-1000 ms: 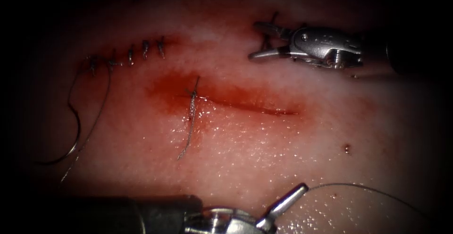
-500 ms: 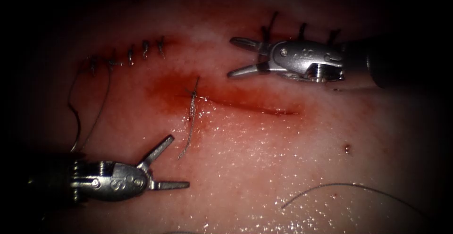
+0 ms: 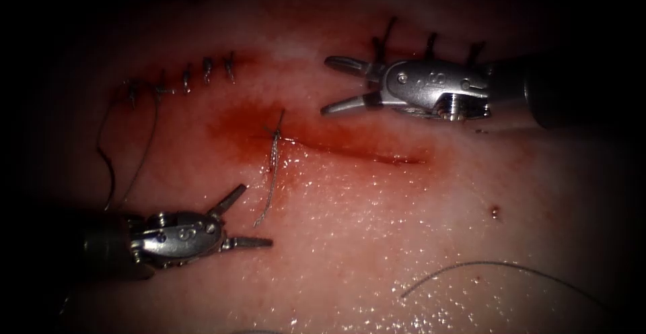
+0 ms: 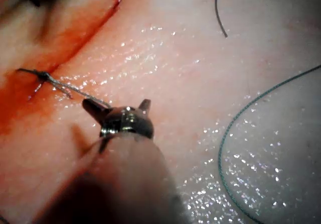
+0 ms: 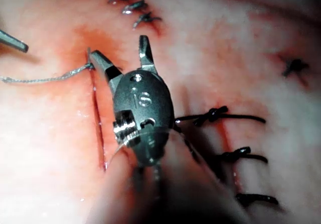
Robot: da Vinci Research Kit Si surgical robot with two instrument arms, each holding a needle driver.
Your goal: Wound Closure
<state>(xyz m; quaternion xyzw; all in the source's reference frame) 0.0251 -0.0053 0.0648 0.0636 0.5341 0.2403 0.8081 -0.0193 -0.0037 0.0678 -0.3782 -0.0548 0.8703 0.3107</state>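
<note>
The red, straight cut [image 3: 350, 147] runs across the middle of the pale, wet, glistening pork tissue [image 3: 404, 240], ringed by red fluid [image 3: 235, 128] that is thickest at its left end. 1 knotted stitch of grey braided thread [image 3: 272, 165] crosses that end, and its cut tail trails toward the tissue's near edge. The left arm's silver needle driver [image 3: 239, 221] sits near the tissue's near-left corner, jaws apart and holding nothing, its upper jaw just beside the tail's end. The right arm's silver needle driver [image 3: 340, 85] hovers beyond the cut, jaws spread wide, also empty. I cannot tell where the needle is. A closed row of dark stitches [image 3: 185, 78] lies toward the far-left edge, with thin loose thread [image 3: 108, 165] looping from it. Another thin grey strand [image 3: 498, 270] curves near the near-right corner.
</note>
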